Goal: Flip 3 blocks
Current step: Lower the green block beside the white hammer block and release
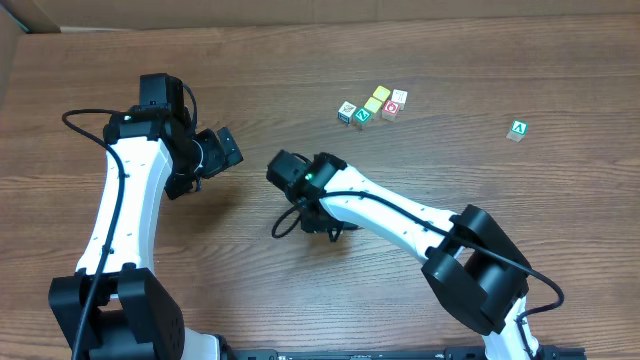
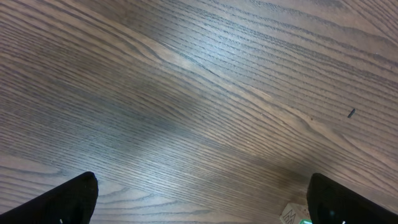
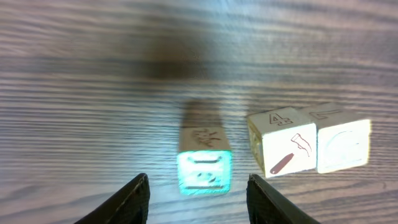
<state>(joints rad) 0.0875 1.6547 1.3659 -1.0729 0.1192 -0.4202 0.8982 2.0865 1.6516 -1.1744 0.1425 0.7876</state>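
In the right wrist view a block with a glowing teal-green face (image 3: 205,173) rests on the table between the tips of my right gripper (image 3: 197,180). The jaws are open, with a gap on each side of it. Two white-faced blocks stand touching just to its right, one with a red tool picture (image 3: 283,149) and one plain (image 3: 341,144). From overhead my right gripper (image 1: 320,226) hides all three. My left gripper (image 1: 232,150) hovers to the left, wide open and empty (image 2: 202,205). A wooden block corner (image 2: 290,214) shows by its right finger.
A cluster of yellow, green and red cubes (image 1: 376,105) lies at the back of the wooden table (image 1: 200,260). A lone green cube with a white A (image 1: 517,129) sits far right. The right arm's cable loops beside its wrist.
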